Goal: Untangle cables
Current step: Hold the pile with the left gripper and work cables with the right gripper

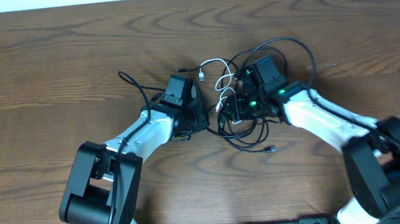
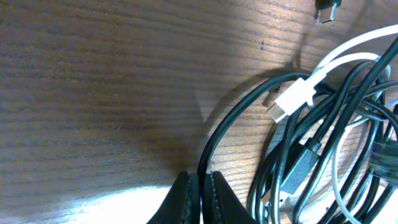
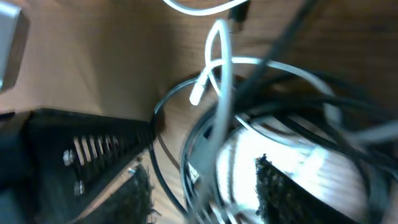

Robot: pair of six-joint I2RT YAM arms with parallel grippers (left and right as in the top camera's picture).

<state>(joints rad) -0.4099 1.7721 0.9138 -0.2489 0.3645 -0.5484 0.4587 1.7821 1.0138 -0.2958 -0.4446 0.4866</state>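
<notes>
Wood-grain bench (image 1: 49, 52). The cables (image 1: 230, 127) lie in one tangle near the bench centre, a little toward the right edge. It is mostly black loops, with the white cable (image 1: 214, 61) curling out toward the far edge. On the tangle's left side the left gripper (image 2: 200, 186) has its fingers pressed together, pinching a loop of black cable (image 2: 217, 124). The right gripper (image 3: 202, 186) has its fingers spread and straddles several strands; the view is blurred, so I cannot tell whether it touches them. A white plug (image 2: 292, 99) rests on the black strands.
</notes>
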